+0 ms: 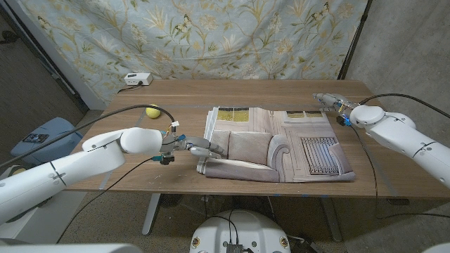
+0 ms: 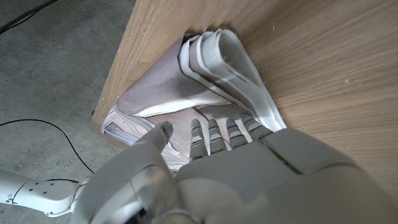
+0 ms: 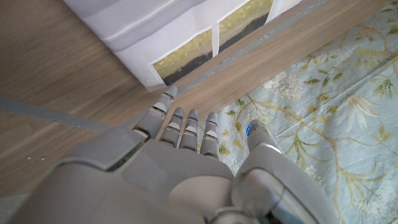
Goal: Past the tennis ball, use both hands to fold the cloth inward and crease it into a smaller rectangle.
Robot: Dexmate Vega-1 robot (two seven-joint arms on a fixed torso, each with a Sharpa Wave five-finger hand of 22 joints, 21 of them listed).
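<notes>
You're holding the left hand (image 1: 199, 147), open, just above the cloth's left side; right hand (image 1: 329, 100), fingers apart, is hovering free.

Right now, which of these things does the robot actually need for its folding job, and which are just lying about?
For the job: cloth, tennis ball as landmark, left hand, right hand.

Just lying about: white box at the table's far edge, floral backdrop.
</notes>
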